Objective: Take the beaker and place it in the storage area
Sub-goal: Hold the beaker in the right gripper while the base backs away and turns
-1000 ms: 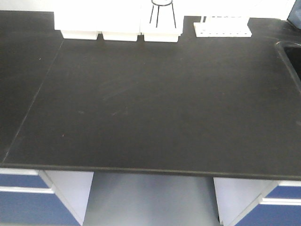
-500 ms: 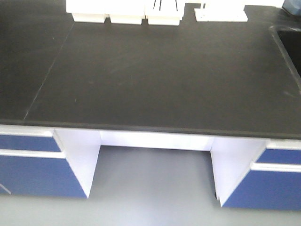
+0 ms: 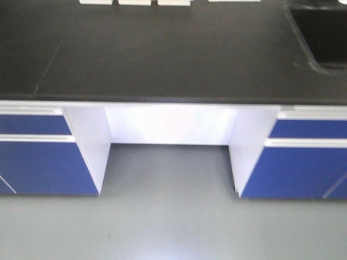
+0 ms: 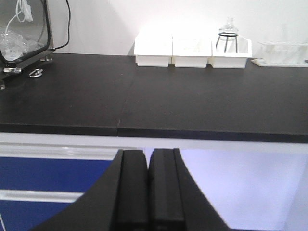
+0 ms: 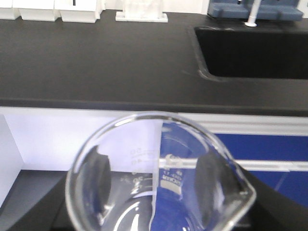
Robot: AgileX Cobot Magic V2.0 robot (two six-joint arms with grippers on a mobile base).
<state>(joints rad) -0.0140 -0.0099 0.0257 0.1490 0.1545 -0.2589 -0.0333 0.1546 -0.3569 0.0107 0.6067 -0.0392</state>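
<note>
We face a black-topped lab table (image 3: 162, 59) on white supports. Blue drawers (image 3: 43, 168) flank an open knee space, and a grey floor (image 3: 173, 227) lies below.

The right fingers (image 5: 211, 179) are closed on the beaker (image 5: 159, 144). Through the glass we see a dark pad on each side, set against its wall. The beaker is clear and upright, with printed graduation marks and its spout toward the lower right of the right wrist view. It is held in the air short of the table's front edge, not resting on anything we can see.

The left fingers (image 4: 134, 192) are pressed flat together with nothing between them, and they too are short of the front edge.

Beyond the beaker, a black sink (image 5: 255, 48) is sunk into the table, with a blue rack (image 5: 255, 8) behind it. Beyond the left fingers, three white bins (image 4: 192, 50) stand in a row at the back wall. A glass flask in a black ring stand (image 4: 227, 38) is at the rightmost bin, and a clear rack (image 4: 281, 52) sits just beside it. Far to the left stands a black-framed device (image 4: 24, 33) with a cable.
</note>
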